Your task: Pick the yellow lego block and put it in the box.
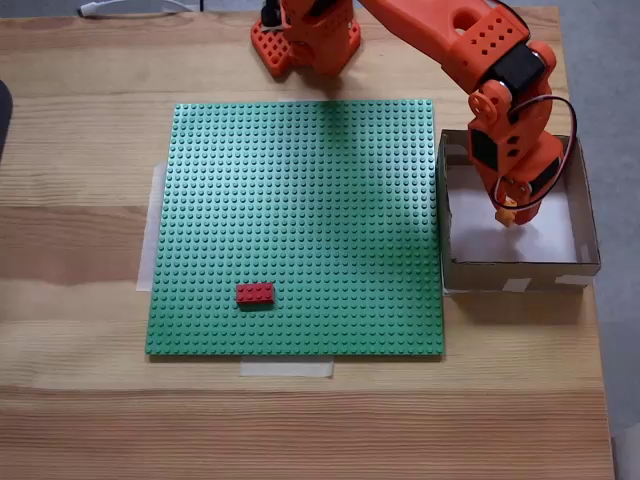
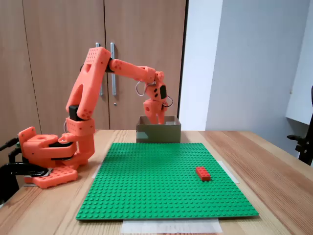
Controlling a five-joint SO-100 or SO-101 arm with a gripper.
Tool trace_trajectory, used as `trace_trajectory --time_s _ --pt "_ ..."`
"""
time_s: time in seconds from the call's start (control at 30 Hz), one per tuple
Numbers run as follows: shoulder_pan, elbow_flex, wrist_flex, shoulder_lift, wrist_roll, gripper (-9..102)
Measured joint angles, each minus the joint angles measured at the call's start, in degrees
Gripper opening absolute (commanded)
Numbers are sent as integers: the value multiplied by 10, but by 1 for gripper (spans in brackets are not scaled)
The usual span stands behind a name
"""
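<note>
While the orange pincer (image 1: 508,213) hangs at 3 o'clock over the shallow brown cardboard box (image 1: 590,255), nipping the small yellow studded lego block (image 1: 507,203), it should part its fingers low, centred over the white floor.

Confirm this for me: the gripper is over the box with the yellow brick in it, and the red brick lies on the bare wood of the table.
One thing is wrong. The red brick lies on the green baseplate, not on bare wood, as both fixed views show. The rest stands: the gripper hangs over the box, a yellow brick at its tip.
</note>
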Motion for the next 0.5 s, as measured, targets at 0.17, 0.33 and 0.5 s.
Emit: trace_trajectory --time_s 0.17,0.33,0.5 --pt "2 11 -13 -1 0 8" --pt "5 11 -14 -1 0 20" --pt "4 11 -1 -1 0 28"
